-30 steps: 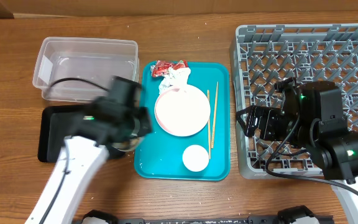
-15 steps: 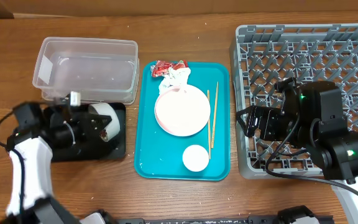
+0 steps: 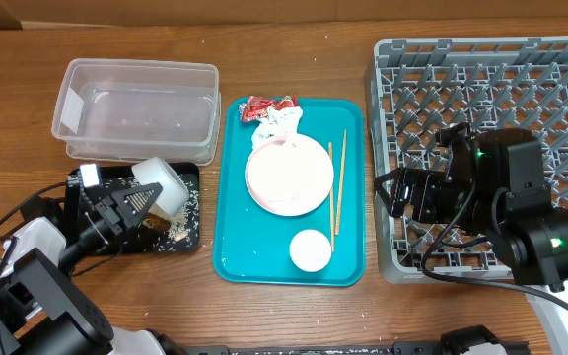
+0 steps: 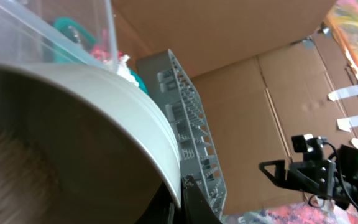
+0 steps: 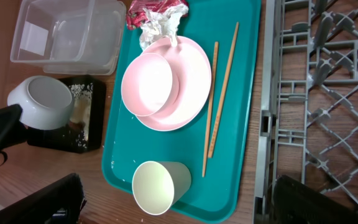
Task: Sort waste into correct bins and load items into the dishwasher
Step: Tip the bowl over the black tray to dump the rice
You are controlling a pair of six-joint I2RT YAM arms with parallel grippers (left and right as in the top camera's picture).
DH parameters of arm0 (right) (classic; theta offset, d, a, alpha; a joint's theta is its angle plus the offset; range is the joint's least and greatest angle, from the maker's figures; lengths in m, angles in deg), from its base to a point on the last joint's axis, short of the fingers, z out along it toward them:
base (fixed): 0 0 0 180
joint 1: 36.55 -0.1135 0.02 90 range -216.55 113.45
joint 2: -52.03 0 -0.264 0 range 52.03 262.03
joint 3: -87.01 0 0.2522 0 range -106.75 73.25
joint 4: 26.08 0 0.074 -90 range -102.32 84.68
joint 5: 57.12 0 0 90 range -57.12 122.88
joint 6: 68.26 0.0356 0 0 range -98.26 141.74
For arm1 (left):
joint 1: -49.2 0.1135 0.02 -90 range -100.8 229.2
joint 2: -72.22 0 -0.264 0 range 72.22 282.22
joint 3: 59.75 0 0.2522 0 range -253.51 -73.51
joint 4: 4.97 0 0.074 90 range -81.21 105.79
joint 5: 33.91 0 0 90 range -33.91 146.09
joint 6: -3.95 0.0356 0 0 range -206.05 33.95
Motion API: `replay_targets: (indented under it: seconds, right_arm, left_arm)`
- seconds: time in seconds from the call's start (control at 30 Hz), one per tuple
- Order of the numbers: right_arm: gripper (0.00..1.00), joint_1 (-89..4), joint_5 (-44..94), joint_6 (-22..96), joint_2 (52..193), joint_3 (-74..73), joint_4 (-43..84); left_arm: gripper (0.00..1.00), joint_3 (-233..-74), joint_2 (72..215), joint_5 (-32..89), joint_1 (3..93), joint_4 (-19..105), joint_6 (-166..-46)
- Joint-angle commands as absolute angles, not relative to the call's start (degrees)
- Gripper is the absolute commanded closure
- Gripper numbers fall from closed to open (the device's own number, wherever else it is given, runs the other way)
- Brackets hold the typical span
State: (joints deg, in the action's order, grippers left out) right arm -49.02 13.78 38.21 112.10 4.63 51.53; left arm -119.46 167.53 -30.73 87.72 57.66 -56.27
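L fingers clamp tipped bowl; R fingers wide, empty; R-wrist shows bowl interior.

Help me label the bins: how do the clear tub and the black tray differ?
The clear tub is see-through with tall walls; the black tray is opaque and shallow. The tub looks empty; the tray carries scattered rice. The bowl is tilted over the tray, held by the left gripper; nothing hangs over the tub. Both are rectangular and sit left of the teal tray.
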Motion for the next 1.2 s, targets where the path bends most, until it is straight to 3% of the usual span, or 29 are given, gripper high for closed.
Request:
replay_targets:
  seconds: [0.0, 0.27, 0.4, 0.53, 0.6, 0.7, 0.8, 0.93, 1.17]
  right_arm:
    - [0.00, -49.3, 13.7, 37.8, 111.9, 3.5, 51.2]
    - [0.00, -49.3, 13.7, 37.8, 111.9, 3.5, 51.2]
    - [0.00, -49.3, 13.7, 37.8, 111.9, 3.5, 51.2]
    - [0.00, -49.3, 13.7, 37.8, 111.9, 3.5, 51.2]
    - [0.00, -49.3, 13.7, 37.8, 111.9, 3.5, 51.1]
    - [0.00, -49.3, 13.8, 37.8, 111.9, 3.5, 51.1]
    - [0.00, -49.3, 13.7, 37.8, 111.9, 3.5, 51.1]
    - [0.00, -49.3, 13.7, 37.8, 111.9, 3.5, 51.2]
    - [0.00, -49.3, 13.8, 37.8, 111.9, 3.5, 50.5]
  left_arm:
    - [0.96, -119.0, 167.7, -34.6, 88.0, 59.6, -47.6]
    - [0.96, -119.0, 167.7, -34.5, 88.0, 60.3, -43.6]
    - [0.96, -119.2, 167.3, -34.6, 87.8, 63.3, -48.3]
    - [0.96, -119.3, 165.3, -34.5, 87.5, 67.7, -37.6]
    - [0.96, -120.3, 164.8, -34.6, 87.8, 71.0, -44.2]
    - [0.96, -120.7, 162.6, -33.4, 87.2, 74.9, -30.9]
    - [0.96, -120.8, 162.2, -34.6, 87.9, 72.8, -38.6]
    - [0.96, -121.4, 161.9, -33.1, 86.6, 73.1, -36.4]
    - [0.96, -123.0, 158.0, -24.3, 73.8, 89.5, -24.2]
